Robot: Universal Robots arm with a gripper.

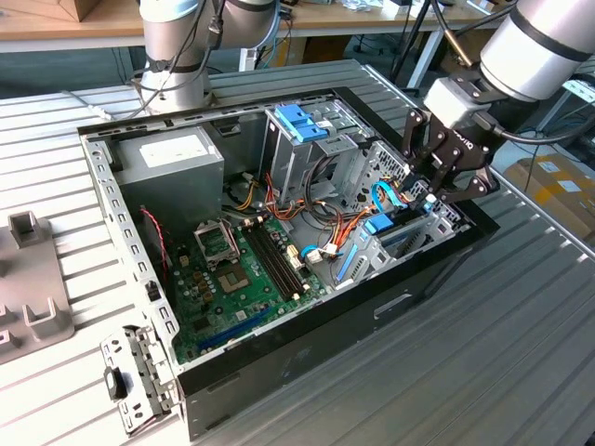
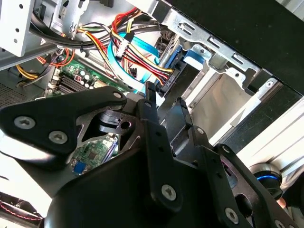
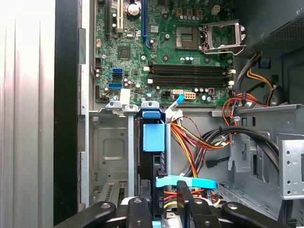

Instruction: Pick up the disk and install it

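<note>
- Far left, exterior view: grey fixture block [image 1: 33, 279] on the ribbed table [image 1: 521, 344], apart from the PC.
- Open PC case [image 1: 279, 362] mid-table, side panel off; PSU [image 1: 172, 163] at its back left corner, motherboard [image 1: 237, 279] w/ empty CPU socket [image 1: 216, 243] in front of it.
- Centre back: metal drive cage [image 1: 307, 153] w/ blue plastic bracket [image 1: 299, 121] on top.
- Right of the board: the disk [image 1: 383, 230] stands on edge in the lower drive bay [image 1: 409, 243] at the case's right end, blue carrier up; first wrist view shows it [image 3: 153, 135] slotted between the bay's metal walls, coloured cables [image 3: 199, 140] beside it.
- Gripper [image 1: 444, 190] just above the bay, by the disk's cable end. Fingers [image 3: 187, 204] look close together w/ nothing clamped, but can't tell for sure.
</note>
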